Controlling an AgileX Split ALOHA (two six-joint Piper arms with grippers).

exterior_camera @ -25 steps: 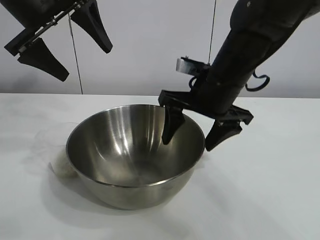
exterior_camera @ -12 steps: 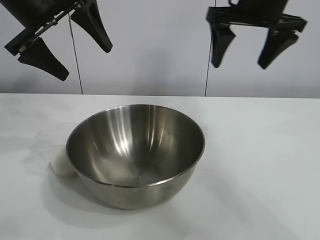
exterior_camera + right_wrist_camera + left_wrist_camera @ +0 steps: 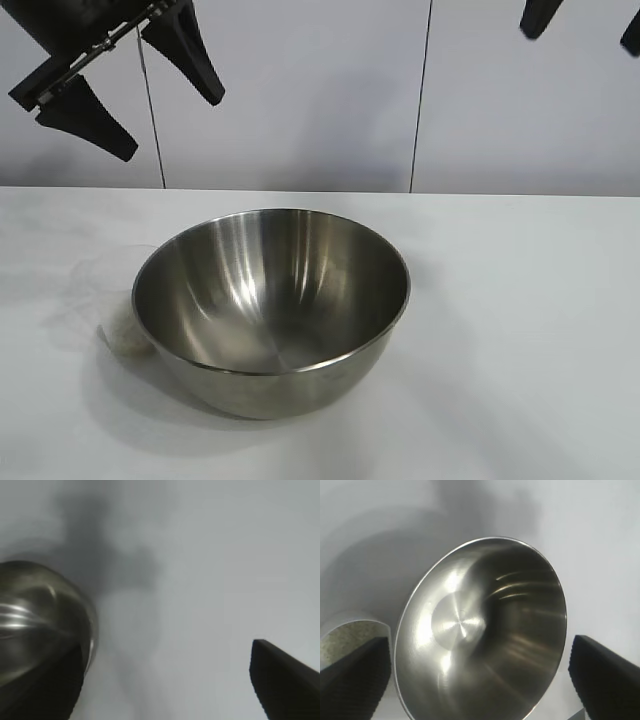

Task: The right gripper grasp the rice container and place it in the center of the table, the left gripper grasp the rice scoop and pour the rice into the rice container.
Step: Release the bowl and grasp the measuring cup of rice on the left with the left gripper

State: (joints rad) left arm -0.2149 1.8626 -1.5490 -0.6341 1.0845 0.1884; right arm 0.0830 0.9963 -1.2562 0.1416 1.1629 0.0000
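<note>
From where I stand facing the arms, the rice container (image 3: 271,310) sits upright on the white desk (image 3: 520,330), roughly in the middle and a little toward the left arm's side, with nothing gripping it. Tucked just beside its wall on that side is the rice scoop (image 3: 118,300), a faint clear cup with a pale heap of rice (image 3: 125,335) in its bottom. The left gripper (image 3: 112,85) hangs high above that corner, fingers spread wide and empty. The right gripper (image 3: 585,22) is up at the top edge on the other side, only its fingertips showing, apart and holding nothing.

The left wrist view looks straight down into the bowl, whose inside is bare metal, no grains in it. The scoop's rim with rice inside shows next to one of the spread fingers (image 3: 355,677).

The right wrist view shows the bowl's rim off to one side and open desk between its parted fingers (image 3: 285,680).

So I'd say the placing half looks done; grasping the scoop and pouring are not yet begun.
</note>
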